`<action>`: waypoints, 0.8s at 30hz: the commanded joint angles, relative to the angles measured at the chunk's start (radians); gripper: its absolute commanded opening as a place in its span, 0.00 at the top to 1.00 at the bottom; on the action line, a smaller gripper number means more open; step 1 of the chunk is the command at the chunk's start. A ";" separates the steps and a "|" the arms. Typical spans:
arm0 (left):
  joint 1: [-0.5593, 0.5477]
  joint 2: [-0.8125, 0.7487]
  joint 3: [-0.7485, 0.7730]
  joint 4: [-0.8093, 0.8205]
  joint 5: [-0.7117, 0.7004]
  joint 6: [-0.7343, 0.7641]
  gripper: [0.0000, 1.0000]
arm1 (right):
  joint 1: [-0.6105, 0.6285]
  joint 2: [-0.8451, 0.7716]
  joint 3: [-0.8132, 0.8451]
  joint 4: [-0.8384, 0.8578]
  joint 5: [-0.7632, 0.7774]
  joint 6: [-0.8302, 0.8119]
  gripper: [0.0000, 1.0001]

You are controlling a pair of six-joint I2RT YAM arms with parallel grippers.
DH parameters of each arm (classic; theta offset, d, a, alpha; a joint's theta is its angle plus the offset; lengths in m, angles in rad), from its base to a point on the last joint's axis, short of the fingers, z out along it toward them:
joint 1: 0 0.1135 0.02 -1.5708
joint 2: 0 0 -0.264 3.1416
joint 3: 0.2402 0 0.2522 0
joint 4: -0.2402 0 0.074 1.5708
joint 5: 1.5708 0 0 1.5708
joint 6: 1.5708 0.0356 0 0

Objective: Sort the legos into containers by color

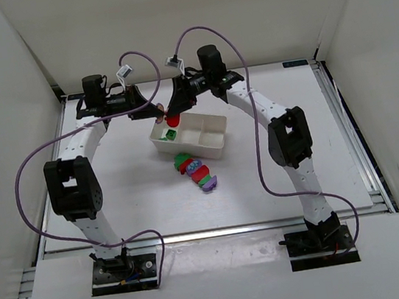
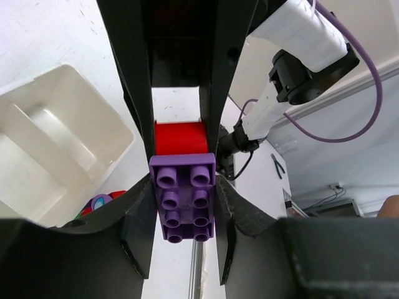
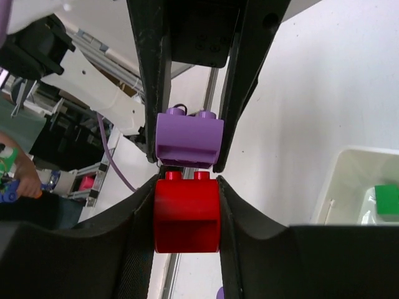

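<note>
Purple brick (image 2: 182, 187) pinched in left end effector (image 2: 182, 208) touches red brick (image 3: 187, 218) pinched in right end effector (image 3: 187, 202).

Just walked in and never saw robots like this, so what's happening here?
The job is sorting toy bricks by colour into a white tray. Above its left end, the left gripper grips a purple brick and the right gripper a red brick. The two bricks are stuck together, so the arms will probably pull them apart. Two green bricks lie in the tray's left compartment. A small pile of bricks waits in front of it.
</note>
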 commanded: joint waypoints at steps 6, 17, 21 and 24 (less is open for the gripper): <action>0.020 -0.008 0.039 0.022 -0.013 0.033 0.78 | -0.028 -0.092 -0.033 -0.217 -0.022 -0.251 1.00; 0.015 -0.026 0.036 -0.031 -0.132 0.077 0.78 | -0.169 -0.312 -0.227 -0.702 0.304 -0.839 1.00; 0.006 -0.063 0.037 -0.127 -0.288 0.179 0.78 | -0.148 -0.458 -0.507 -0.519 0.623 -0.836 1.00; -0.006 -0.088 0.031 -0.162 -0.401 0.225 0.78 | -0.119 -0.498 -0.598 -0.428 0.736 -0.826 1.00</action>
